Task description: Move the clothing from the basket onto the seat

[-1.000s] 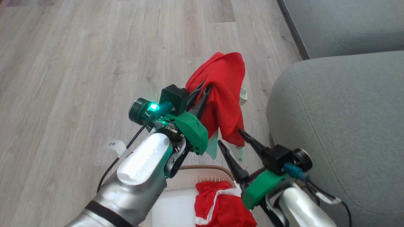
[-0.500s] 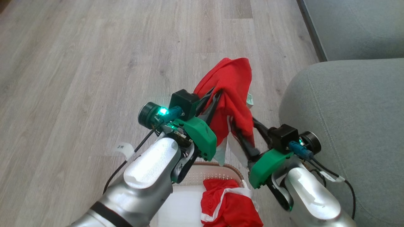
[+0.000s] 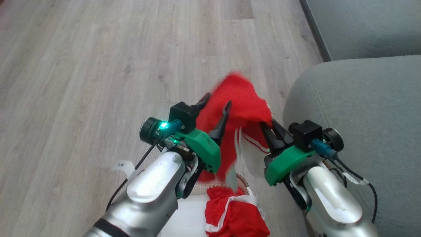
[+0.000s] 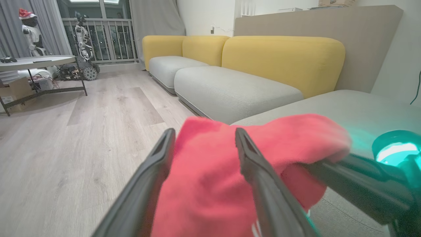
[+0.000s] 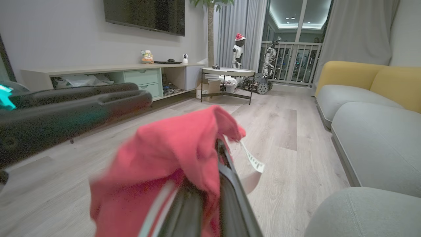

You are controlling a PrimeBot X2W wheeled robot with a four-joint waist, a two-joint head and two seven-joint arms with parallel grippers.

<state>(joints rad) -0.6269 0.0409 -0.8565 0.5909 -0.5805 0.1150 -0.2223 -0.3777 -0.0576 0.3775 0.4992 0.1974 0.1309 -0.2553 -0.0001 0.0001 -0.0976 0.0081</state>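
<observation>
Between the left jaws and the right jaws, above the far rim of the basket (image 3: 242, 181): the lifted red garment (image 3: 241, 100), motion-blurred, clear of the floor (image 3: 98, 65). Right jaws are closed on its right edge, and a white-striped hem hangs below the clamp. Left jaws stand apart. Cloth is bunched between and beyond them in the left wrist view; can't tell if it rests on a finger. The seat (image 3: 361, 115) lies directly right of the right jaws, its rounded corner just beside the right arm (image 3: 329, 197), so that arm is nearer and the likely carrier. Cloth trails left from the clamp, away from the seat, so any swing right must lift the hanging tail over the seat edge. A second red garment (image 3: 230, 214) sits in the basket.
</observation>
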